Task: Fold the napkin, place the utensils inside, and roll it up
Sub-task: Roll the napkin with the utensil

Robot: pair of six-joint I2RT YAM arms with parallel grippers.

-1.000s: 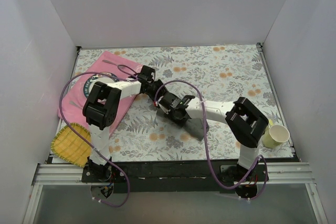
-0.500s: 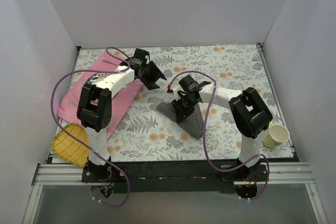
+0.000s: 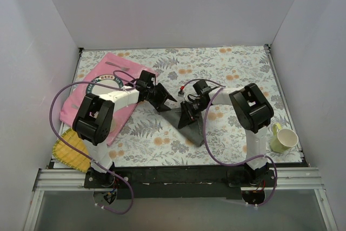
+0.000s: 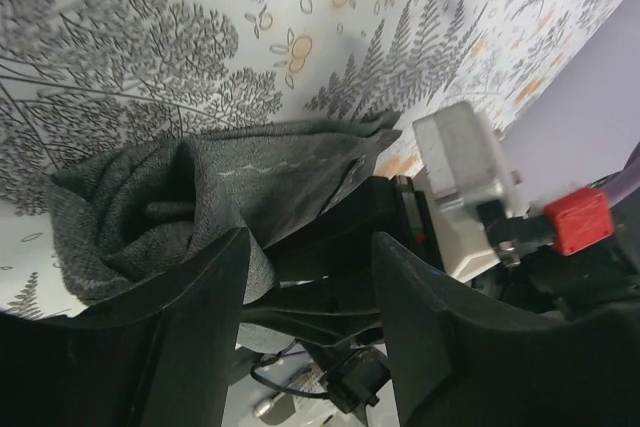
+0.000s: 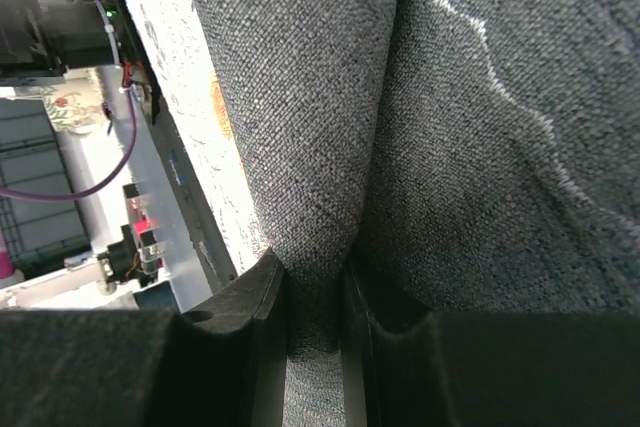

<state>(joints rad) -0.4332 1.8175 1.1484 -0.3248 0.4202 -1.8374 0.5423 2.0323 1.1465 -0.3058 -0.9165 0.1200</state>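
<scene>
The left arm (image 3: pixel 120 96) and the right arm (image 3: pixel 226 94) are built of white tubular links and blocky black joint housings. A purple cable (image 3: pixel 56 101) is looped along each. The left end effector (image 4: pixel 310 247) and the right end effector (image 5: pixel 312 279) are matte black, with broad fingers. A red plug (image 4: pixel 578 219) is seen at the right wrist.

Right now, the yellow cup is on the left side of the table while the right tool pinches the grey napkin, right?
Not quite. The yellow cup is on the right side of the table, as the top view shows. The right tool does pinch the grey napkin, seen in the right wrist view.
</scene>
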